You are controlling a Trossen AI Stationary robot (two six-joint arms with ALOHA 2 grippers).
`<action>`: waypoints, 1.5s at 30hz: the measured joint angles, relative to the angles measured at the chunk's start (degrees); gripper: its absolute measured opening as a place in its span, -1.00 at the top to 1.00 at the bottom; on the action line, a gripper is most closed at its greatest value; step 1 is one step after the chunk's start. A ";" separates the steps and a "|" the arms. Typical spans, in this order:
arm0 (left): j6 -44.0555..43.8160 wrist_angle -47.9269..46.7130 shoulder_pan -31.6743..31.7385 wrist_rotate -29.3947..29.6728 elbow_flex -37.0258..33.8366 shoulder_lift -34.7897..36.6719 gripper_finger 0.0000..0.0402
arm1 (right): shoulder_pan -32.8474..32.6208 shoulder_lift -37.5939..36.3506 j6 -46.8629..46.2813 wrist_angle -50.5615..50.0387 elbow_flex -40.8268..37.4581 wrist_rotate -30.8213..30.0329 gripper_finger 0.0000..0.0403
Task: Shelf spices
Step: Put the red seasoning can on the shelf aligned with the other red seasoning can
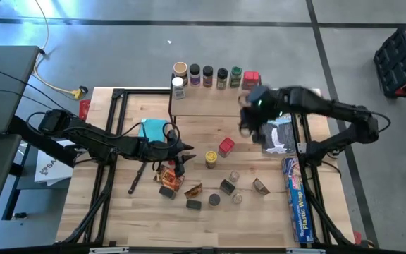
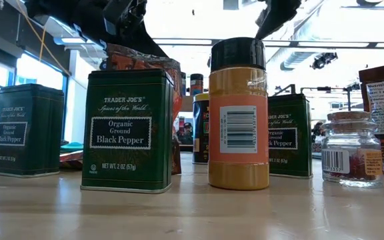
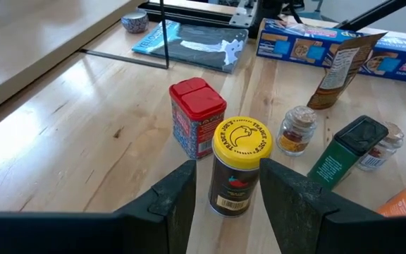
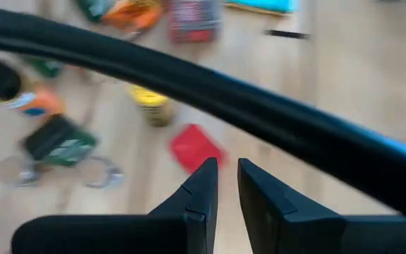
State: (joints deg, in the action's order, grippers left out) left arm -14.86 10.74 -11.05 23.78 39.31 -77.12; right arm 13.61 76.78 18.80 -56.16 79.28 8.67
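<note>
My overhead view has glare at the upper left. The low view glares from ceiling lights (image 2: 352,45) behind. My right wrist picture is smeared by motion blur; my left is sharp.

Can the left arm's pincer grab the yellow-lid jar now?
Not yet. The left pincer is open but its fingers are still above and short of the yellow-lid jar. The red tin stands just behind it, not between.

You can read "Trader Joe's Organic Ground Black Pepper" on the green tin (image 2: 127,130); "Plastic Wrap" on the blue box (image 1: 298,201); "Trader Joe's" on the yellow lid (image 3: 242,137).
</note>
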 joint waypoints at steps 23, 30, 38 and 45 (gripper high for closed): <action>-0.03 2.49 0.00 0.01 0.00 -0.02 0.25 | -8.61 12.60 7.89 9.76 -7.81 -1.54 -0.23; -0.07 2.50 0.00 -0.01 0.00 -0.02 0.25 | -8.62 20.60 15.40 5.49 -1.44 -6.24 -0.44; -0.12 2.47 0.00 -0.58 0.00 -0.02 0.25 | -8.62 25.26 23.70 4.36 -0.28 -11.15 -0.45; -0.14 2.49 0.00 -0.62 0.00 -0.02 0.25 | -7.65 27.31 26.28 3.99 -0.33 -12.72 -0.45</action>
State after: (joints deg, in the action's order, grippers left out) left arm -15.00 13.23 -11.05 23.16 39.31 -77.14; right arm 5.96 104.09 45.08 -52.17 78.96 -4.06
